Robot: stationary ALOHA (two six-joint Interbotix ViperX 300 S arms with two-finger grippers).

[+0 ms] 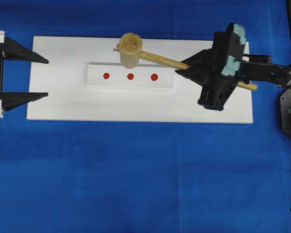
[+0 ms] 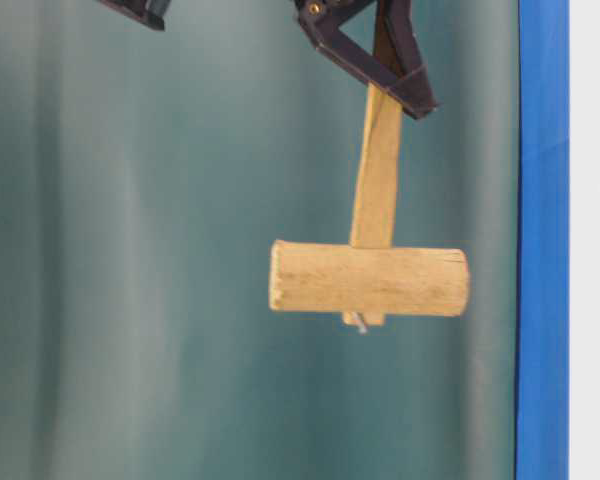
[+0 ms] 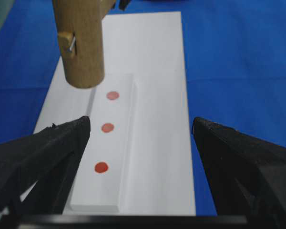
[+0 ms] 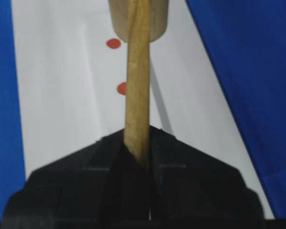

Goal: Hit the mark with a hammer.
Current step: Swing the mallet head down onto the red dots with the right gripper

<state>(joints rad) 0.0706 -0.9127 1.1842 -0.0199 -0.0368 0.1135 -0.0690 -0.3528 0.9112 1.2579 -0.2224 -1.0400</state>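
Hammer (image 1: 131,50) raised over the marks, gripped mid-handle by the right tool (image 1: 186,65)

Right tool clamped shut on the flat handle right of centre in the overhead view, handle butt poking out beyond it at the right; head hanging clear of the white board (image 1: 63,104), upper centre of frame, just above the raised strip (image 1: 94,77) with three red dots: left (image 1: 106,75), middle (image 1: 130,76), right (image 1: 154,76). Left tool (image 1: 47,77) spread wide at the left edge, holding nothing, tips over the board's end. Risks from here, as judgement: head sitting off the dot row toward the frame's top, so a straight drop likely to land on the strip's edge or miss; long handle gripped far from the heavy head, likely to twist or slip in the clamp on impact; which dot counts as the mark not clear
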